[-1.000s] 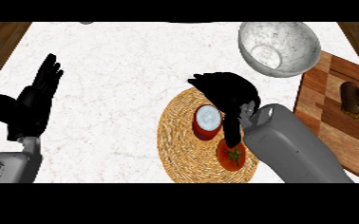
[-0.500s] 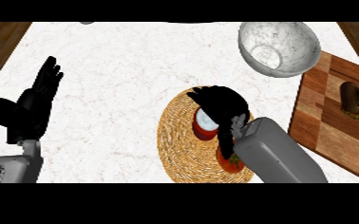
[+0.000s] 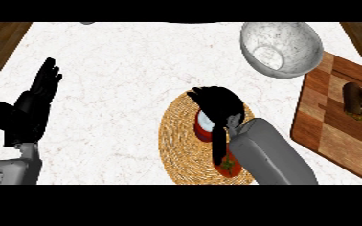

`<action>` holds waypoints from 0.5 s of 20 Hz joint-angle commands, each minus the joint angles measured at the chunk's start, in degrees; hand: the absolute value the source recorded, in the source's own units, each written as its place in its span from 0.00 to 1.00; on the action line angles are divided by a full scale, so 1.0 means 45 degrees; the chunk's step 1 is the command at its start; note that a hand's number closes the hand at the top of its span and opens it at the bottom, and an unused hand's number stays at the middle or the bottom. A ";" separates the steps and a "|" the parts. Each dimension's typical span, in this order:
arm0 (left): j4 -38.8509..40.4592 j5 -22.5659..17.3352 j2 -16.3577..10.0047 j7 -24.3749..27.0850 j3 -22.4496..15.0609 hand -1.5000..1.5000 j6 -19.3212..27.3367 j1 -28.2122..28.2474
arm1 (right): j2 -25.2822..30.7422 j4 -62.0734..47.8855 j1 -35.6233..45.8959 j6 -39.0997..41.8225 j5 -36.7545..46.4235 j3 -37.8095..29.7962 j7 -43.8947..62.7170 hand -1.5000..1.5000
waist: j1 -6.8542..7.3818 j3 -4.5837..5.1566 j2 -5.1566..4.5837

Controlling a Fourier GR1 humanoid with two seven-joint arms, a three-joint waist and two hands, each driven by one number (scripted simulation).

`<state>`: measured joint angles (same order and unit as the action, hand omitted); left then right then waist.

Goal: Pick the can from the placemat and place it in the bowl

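The red can [image 3: 204,123], with its pale lid showing, stands on the round woven placemat [image 3: 176,141] near the counter's front. My right hand [image 3: 223,106] comes over it from the right, fingers stretched out past its far side and thumb by its near side. The hand hides part of the can; a red and green tomato shows lower down on the mat. The grey speckled bowl [image 3: 305,40] sits at the back right, with nothing in it. My left hand [image 3: 32,107] rests open at the left edge, fingers up.
A wooden cutting board [image 3: 326,127] lies at the right edge, to the right of the mat, with a dark cylindrical object [image 3: 351,98] on it. White marble counter stretches between the left hand and the mat.
My right hand has come to the front and left, to the can, and its fingers are still stretched out. The can, the bowl and the left hand have not moved.
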<state>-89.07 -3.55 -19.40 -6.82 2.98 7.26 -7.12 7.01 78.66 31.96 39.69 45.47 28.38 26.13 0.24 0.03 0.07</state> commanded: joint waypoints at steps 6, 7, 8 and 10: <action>-0.0129 0.0728 0.0786 -0.0320 -0.0126 0.50 0.0315 -0.0179 | -0.0237 -0.1968 0.0162 -0.0664 0.0780 -0.0279 -0.2367 1.00 | 0.0010 -0.0009 -0.0032; 0.1188 0.0284 0.0321 -0.0071 0.0462 0.50 -0.0250 -0.1233 | -0.0814 -0.1659 -0.0249 -0.0658 0.0878 0.0262 -0.1942 1.00 | -0.0054 -0.0005 -0.0041; -0.0081 0.0095 -0.0010 -0.0543 0.0697 0.50 -0.0547 -0.0248 | -0.0985 -0.1365 0.0354 0.0039 0.0542 -0.0572 -0.1687 1.00 | 0.0013 -0.0007 -0.0015; -0.0443 -0.0128 0.0018 -0.0149 0.0732 0.50 -0.0846 0.0264 | -0.0539 -0.2711 0.0206 -0.1243 0.1014 -0.0376 -0.3122 1.00 | 0.0084 -0.0009 -0.0027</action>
<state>-88.53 -2.84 -18.41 -7.36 4.85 5.59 -8.06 4.71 71.95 33.55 37.19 48.42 26.58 16.83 0.24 0.22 0.75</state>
